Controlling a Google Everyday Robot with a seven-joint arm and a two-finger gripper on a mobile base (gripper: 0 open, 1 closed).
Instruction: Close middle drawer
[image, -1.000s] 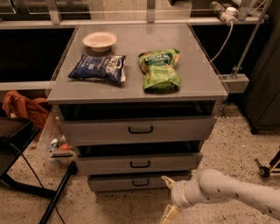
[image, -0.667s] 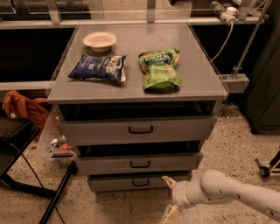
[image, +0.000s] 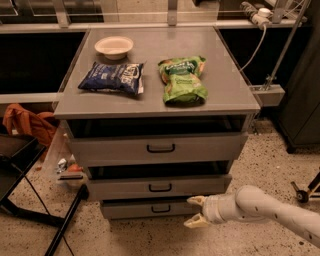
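The middle drawer (image: 159, 187) is the second of three grey drawers in the cabinet. It has a flat front with a small black bar handle (image: 160, 188) and stands pulled out a little, with a dark gap above it. My gripper (image: 195, 211) is low at the right, in front of the bottom drawer (image: 145, 208), just below and right of the middle drawer's front. Its two pale fingers are spread apart and hold nothing. The white arm (image: 270, 210) comes in from the lower right.
The top drawer (image: 159, 148) also stands out a little. On the cabinet top (image: 225, 75) lie a white bowl (image: 114, 46), a blue chip bag (image: 112, 78) and a green chip bag (image: 184, 80). An orange bag (image: 27, 125) and black chair legs (image: 30, 200) stand at the left.
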